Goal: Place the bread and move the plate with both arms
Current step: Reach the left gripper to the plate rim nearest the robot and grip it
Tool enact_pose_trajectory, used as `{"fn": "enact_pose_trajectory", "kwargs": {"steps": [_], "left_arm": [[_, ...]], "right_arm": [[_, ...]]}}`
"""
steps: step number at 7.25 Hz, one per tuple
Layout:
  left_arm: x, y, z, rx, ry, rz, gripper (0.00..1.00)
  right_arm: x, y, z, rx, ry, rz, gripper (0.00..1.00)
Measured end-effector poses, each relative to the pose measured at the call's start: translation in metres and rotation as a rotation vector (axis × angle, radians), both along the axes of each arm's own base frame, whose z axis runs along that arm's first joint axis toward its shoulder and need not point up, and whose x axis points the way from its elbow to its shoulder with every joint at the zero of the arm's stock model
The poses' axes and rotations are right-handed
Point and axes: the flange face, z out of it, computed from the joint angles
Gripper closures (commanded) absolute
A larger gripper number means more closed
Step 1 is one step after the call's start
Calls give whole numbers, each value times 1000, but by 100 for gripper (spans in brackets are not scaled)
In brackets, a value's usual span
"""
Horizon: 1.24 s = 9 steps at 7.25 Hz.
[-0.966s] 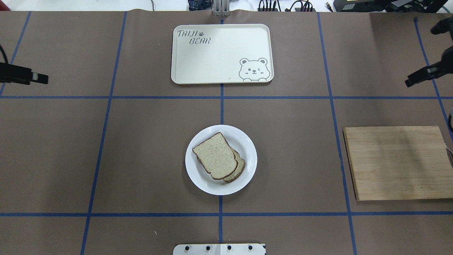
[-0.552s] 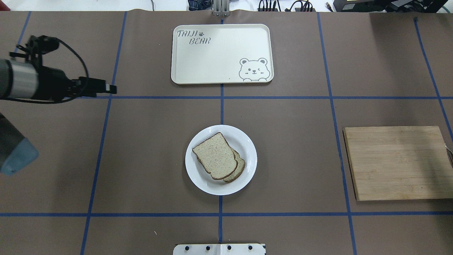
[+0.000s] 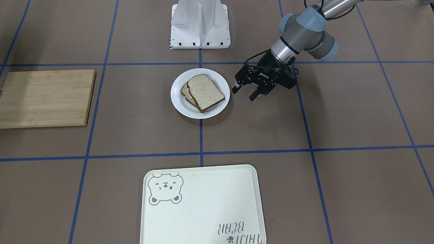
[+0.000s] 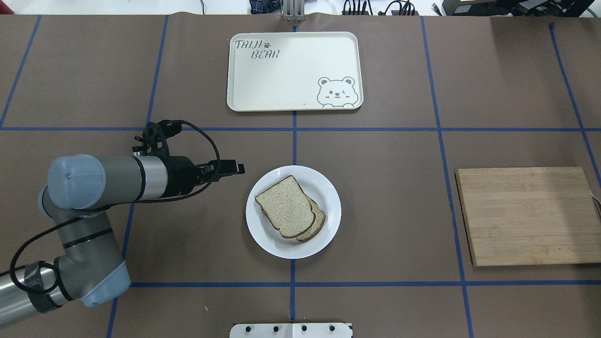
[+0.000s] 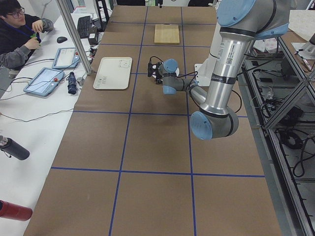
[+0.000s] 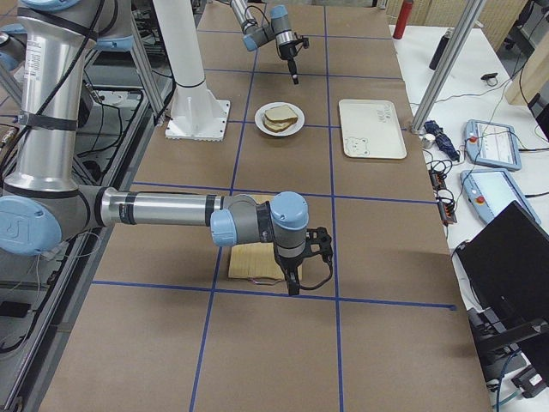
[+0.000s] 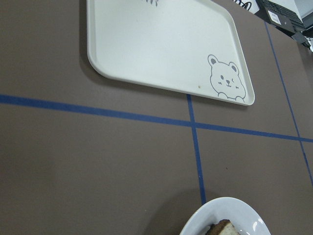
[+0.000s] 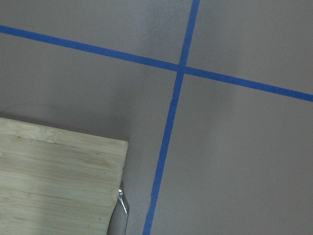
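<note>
White plate (image 4: 326, 190) with bread (image 4: 285, 206); left claw (image 3: 243, 94), fingers (image 3: 253, 96) apart, just beside

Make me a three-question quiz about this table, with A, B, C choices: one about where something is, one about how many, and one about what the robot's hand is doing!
1. Where is the bread?
A) on the wooden board
B) on the white plate
C) on the bear tray

2. How many slices are there?
A) one
B) two
C) four

3. What is the left gripper doing?
A) open, near the plate
B) shut on a slice
C) shut on the plate's rim

Answers:
1 B, the slices lie in the plate's middle.
2 B, one slice overlaps a second one under it.
3 A, in the front-facing view its fingers stand apart with nothing between them, clear of the plate.
</note>
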Motion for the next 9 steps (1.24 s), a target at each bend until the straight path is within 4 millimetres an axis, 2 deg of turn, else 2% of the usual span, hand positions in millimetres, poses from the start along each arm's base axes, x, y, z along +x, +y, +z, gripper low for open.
{"fn": "enact_pose_trajectory", "kwargs": {"steps": [2,3,4,6,8,9], "left_arm": [[35,40,-4,-30,41,17,47],[48,58,-7,-30,66,21,49],[54,67,-9,-36,80,25,49],[52,73,-8,-39,93,32,49],[51,74,10,-31,122,35,49],[55,74,25,-30,157,34,49]], "right_arm": [[1,0,0,-1,-2,1,0],[0,-1,-1,-1,-3,4,0],[0,-3,-2,1,-3,6,0],[0,-8,-4,4,-3,7,0],[-1,-12,-3,5,-3,7,0],[-1,-13,-3,5,-3,7,0]]}}
